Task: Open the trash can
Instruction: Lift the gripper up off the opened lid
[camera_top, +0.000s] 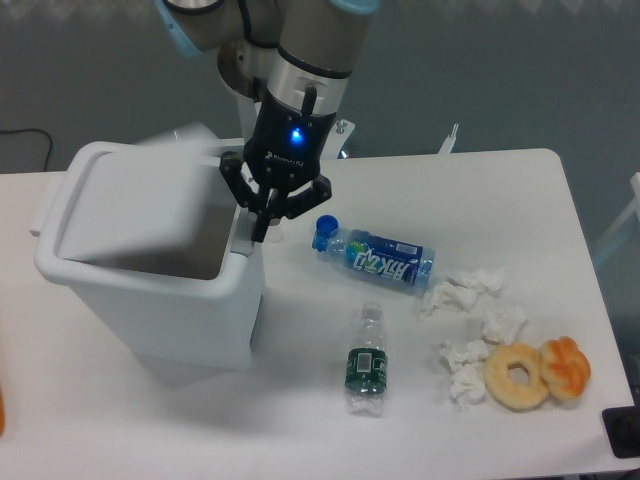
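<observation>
- The trash can (150, 300) stands on the left part of the white table (300, 430); it is the biggest thing here, and its flat white lid (140, 205) is tilted, with the right side lifted, so a dark opening shows under it.
- The gripper (262, 228) is at the right rim of the can, just at the corner where the lid meets the wall. The two dark fingers (258, 222) come together to one tip and I see no gap between them and nothing held, so they look clenched.
- I judge that the opening step is in hand: the fingertip seems to press down on the rim, where a release tab could be, but the tab itself is hidden behind the gripper, and I cannot tell if there is real contact.
- The lid seems only partly up. The next move probably calls for making sure that the lid goes fully up and does not fall back, and then for lifting the gripper straight up, clear of the lid edge.
- Inside the can I see only shadow and a bare wall; whether something lies at the bottom I cannot tell.
- On the table to the right lie a bottle with a blue cap and blue label (375, 258), a smaller clear bottle with a dark label (367, 360), some crumpled tissues (470, 325), a ring doughnut (517, 377) and an orange pastry (566, 367) touching it. None of them is in the can.
</observation>
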